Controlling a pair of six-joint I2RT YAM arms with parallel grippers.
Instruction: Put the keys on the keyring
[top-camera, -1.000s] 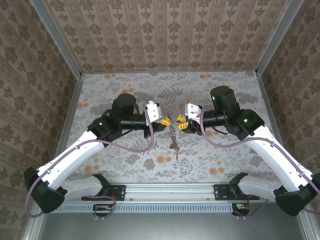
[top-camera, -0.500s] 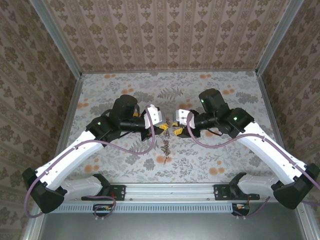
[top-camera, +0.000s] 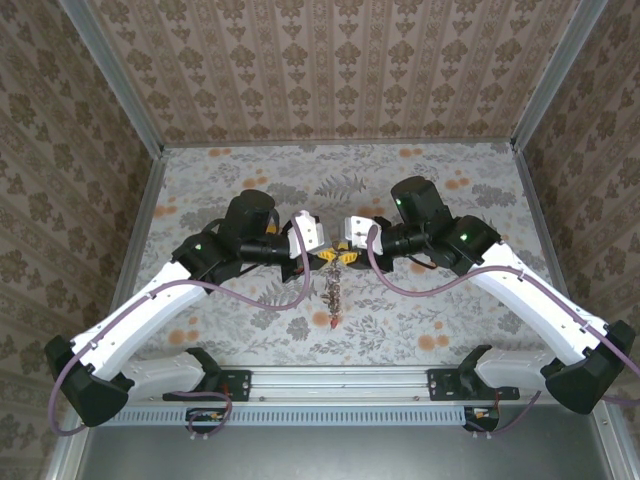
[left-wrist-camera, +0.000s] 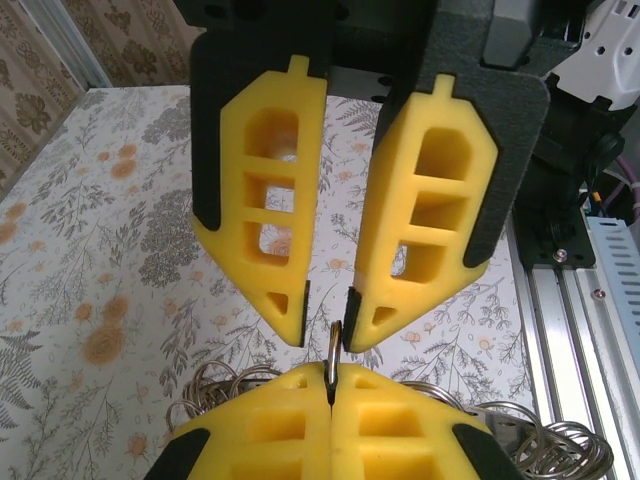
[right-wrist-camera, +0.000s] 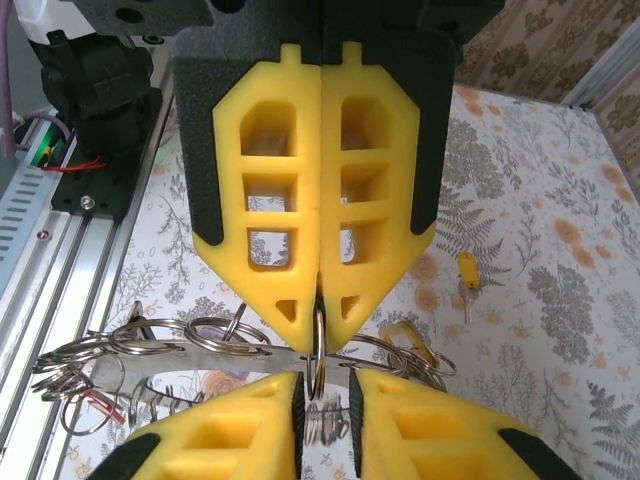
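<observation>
My left gripper (left-wrist-camera: 330, 378) is shut on the rim of a thin silver keyring (left-wrist-camera: 335, 348), which stands edge-on above its tips. Facing it tip to tip, my right gripper (right-wrist-camera: 325, 390) has its jaws a narrow gap apart, with the keyring (right-wrist-camera: 319, 352) between the pads. In the top view the two grippers meet above mid-table, left gripper (top-camera: 324, 255) and right gripper (top-camera: 348, 255). A bunch of silver rings and keys (top-camera: 330, 292) hangs below them. One key with a yellow head (right-wrist-camera: 467, 277) lies loose on the table, and another yellow head (right-wrist-camera: 411, 336) sits in the bunch.
A flat metal strip (right-wrist-camera: 215, 350) threaded with several rings crosses under the grippers. A red tag (right-wrist-camera: 98, 401) dangles at its left end. The aluminium rail (top-camera: 340, 380) with the arm bases runs along the near edge. Patterned walls (top-camera: 60, 150) enclose the floral table.
The right arm has swung left until its gripper meets the left one. The hanging bunch has shifted left and lower. The right jaws have narrowed around the keyring.
</observation>
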